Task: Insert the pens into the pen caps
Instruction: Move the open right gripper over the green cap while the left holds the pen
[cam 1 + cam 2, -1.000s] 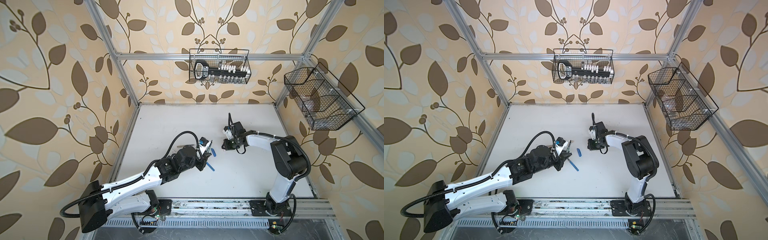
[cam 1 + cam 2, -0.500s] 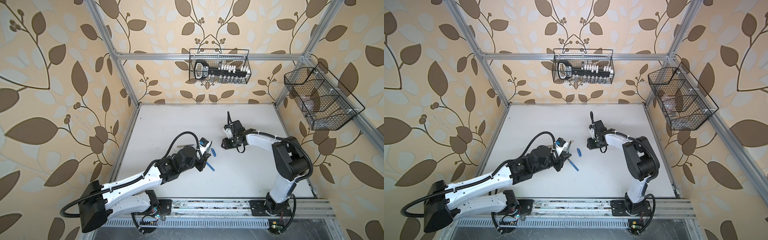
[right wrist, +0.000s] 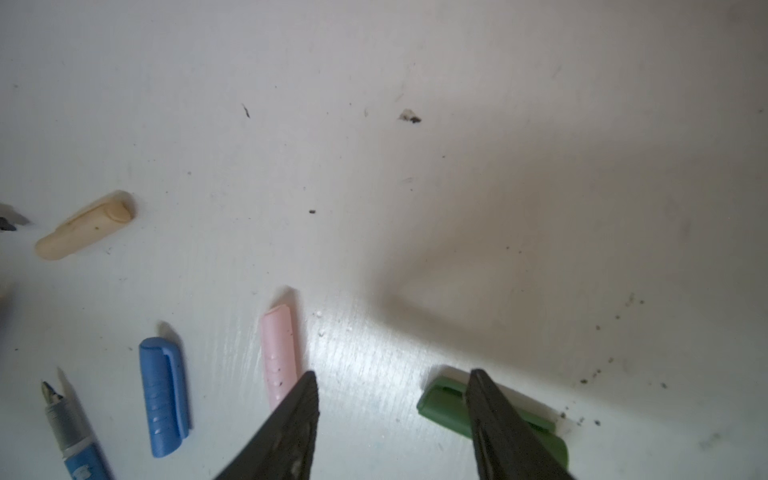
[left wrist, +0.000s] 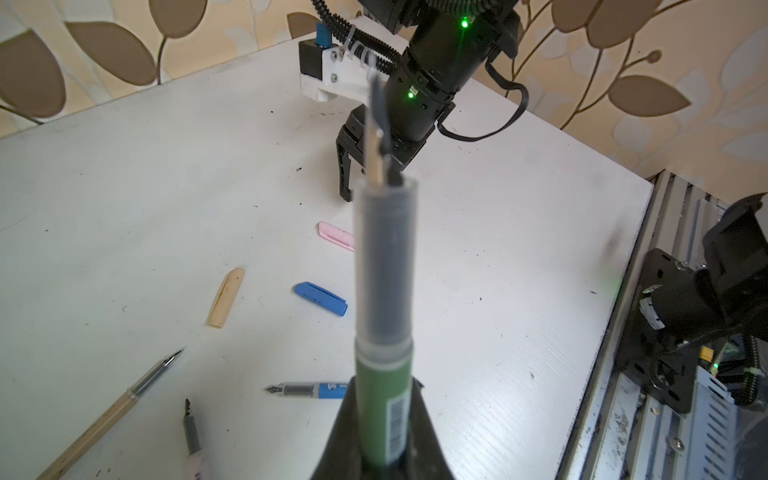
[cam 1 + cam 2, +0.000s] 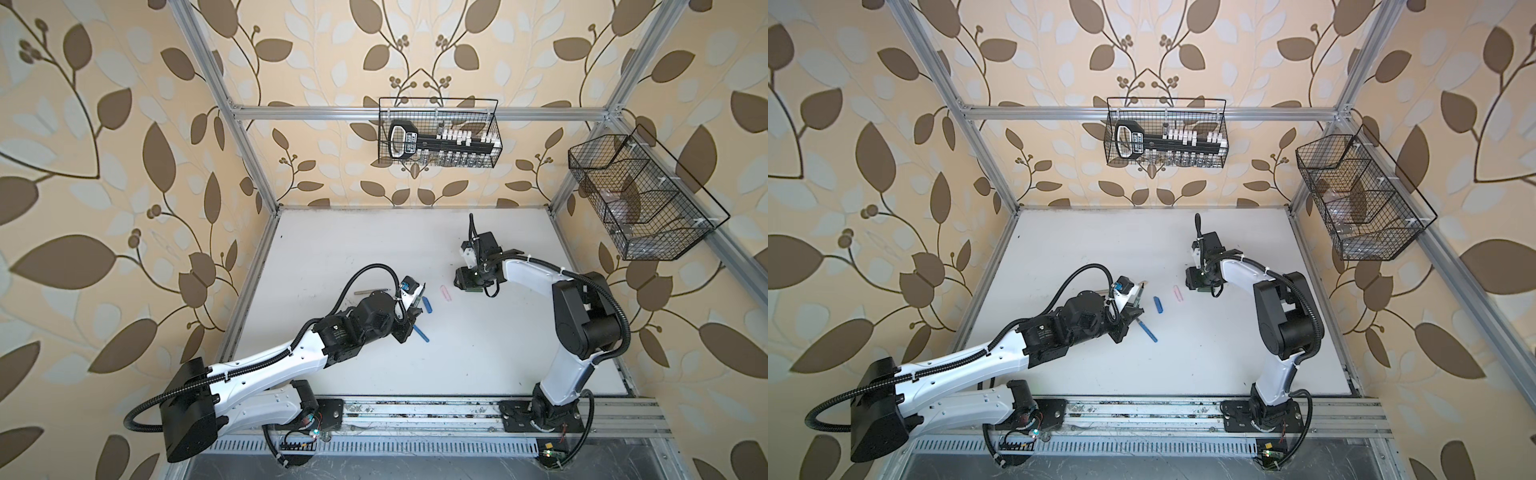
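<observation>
Two arms | left gripper (image 4: 382, 399) clenched on green pen (image 4: 386, 266), nib end sticking out past it | right gripper (image 3: 394, 374) jaws spread, holding nothing; green cap (image 3: 442, 401) flat on table (image 5: 374, 241) under one finger | pink cap (image 3: 279, 353), blue cap (image 3: 162, 395), tan cap (image 3: 83, 226) loose alongside | blue pen (image 4: 316, 390), tan pen (image 4: 124, 399), pink pen (image 4: 193, 436) lying on table

Both top views look down from high at six o'clock over the whole white flat surface (image 5: 478, 365); close wrist cameras share the short pink plastic cap (image 4: 334, 236).
</observation>
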Robot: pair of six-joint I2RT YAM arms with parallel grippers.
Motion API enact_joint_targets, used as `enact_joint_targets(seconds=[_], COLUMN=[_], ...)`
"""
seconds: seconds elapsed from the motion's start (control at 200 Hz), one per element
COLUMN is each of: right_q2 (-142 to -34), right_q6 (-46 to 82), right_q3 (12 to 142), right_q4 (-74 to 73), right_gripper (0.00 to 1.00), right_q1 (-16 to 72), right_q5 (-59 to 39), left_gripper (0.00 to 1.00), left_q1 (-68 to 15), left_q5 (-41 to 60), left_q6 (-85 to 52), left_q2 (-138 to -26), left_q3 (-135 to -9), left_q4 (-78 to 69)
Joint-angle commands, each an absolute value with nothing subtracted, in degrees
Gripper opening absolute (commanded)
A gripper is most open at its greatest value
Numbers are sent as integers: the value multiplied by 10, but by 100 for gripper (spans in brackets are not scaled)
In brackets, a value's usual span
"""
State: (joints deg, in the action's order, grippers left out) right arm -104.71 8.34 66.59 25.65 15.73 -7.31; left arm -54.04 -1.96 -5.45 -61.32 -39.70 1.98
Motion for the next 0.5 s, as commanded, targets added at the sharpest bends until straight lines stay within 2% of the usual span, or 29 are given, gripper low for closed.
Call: enact_joint_targets(seconds=[0.0, 0.19, 0.495], right_q2=[-1067, -1078, -1048], right_q6=[61, 50, 51], right_q3=[686, 676, 640], right_q4=[279, 276, 294], right_gripper=[59, 60, 61], right_q1=[155, 154, 154], right_q5=[-82, -124, -110], left_gripper=[0, 0, 0], left_q1=[-542, -543, -543], left_q5=[-12, -12, -11], left_q6=[-40, -38, -37], left_q2=[-613, -615, -618], left_q3=[-430, -431, -431], left_q4=[7, 7, 7])
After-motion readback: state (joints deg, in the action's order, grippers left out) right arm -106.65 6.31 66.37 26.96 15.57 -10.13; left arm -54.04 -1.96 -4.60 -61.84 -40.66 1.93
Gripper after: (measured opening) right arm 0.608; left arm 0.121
